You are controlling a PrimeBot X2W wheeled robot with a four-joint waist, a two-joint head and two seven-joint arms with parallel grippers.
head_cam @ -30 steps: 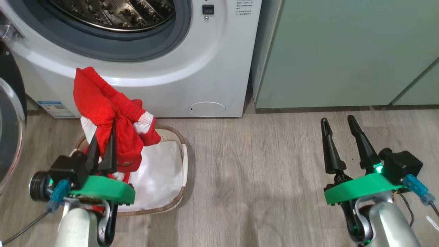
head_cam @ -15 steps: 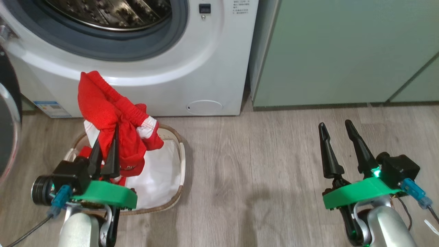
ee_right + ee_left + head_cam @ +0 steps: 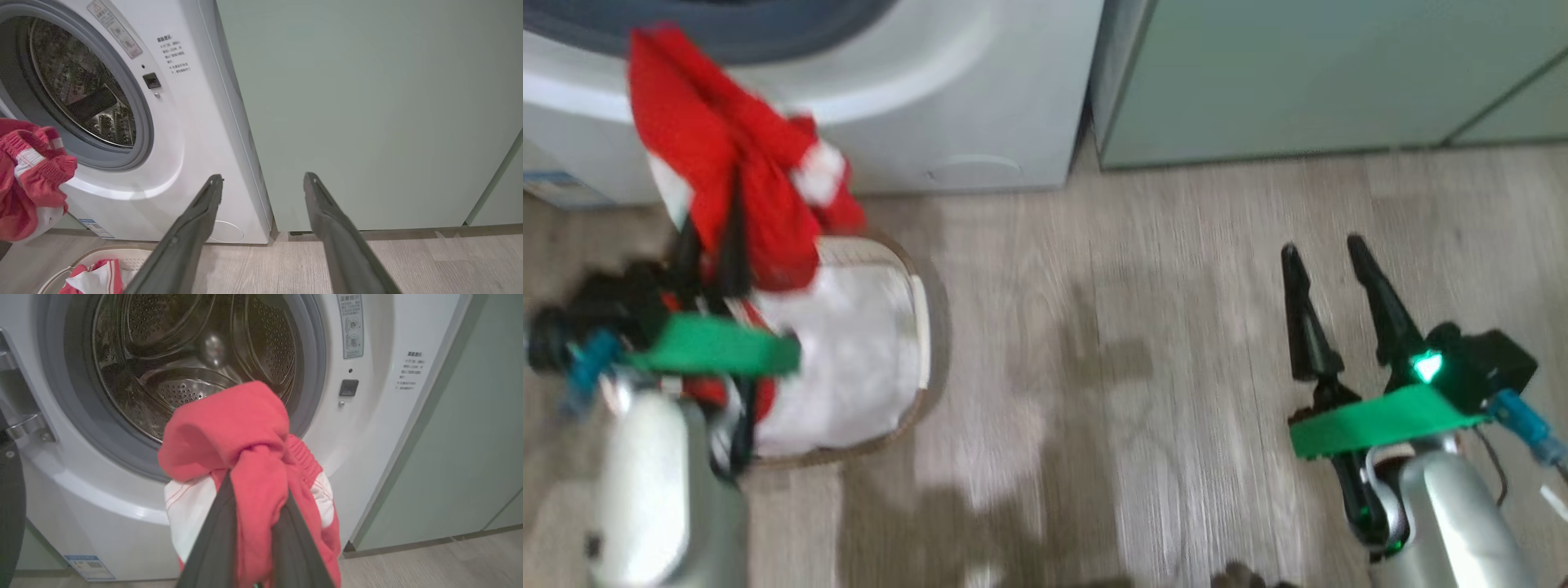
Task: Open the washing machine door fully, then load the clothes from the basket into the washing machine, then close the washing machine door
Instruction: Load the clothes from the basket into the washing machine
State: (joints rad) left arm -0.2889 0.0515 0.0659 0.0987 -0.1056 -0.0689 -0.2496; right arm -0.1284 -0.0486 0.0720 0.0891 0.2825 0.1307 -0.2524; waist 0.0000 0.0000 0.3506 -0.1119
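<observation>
My left gripper is shut on a bunch of red and white clothes, held in the air above the basket. In the left wrist view the clothes hang from the left gripper just before the washing machine, level with the lower part of its open steel drum. The washing machine door shows as a black rim at the left edge. My right gripper stands open and empty over the floor, its fingers wide apart. More clothes lie in the basket.
Pale green cabinets stand directly right of the washing machine. Wood-look floor spreads between the basket and my right arm. A white sheet lines the basket.
The head camera has shifted and the picture is blurred. My left gripper has carried the clothes away from the basket, closer to the machine's opening. The right gripper stays open.
</observation>
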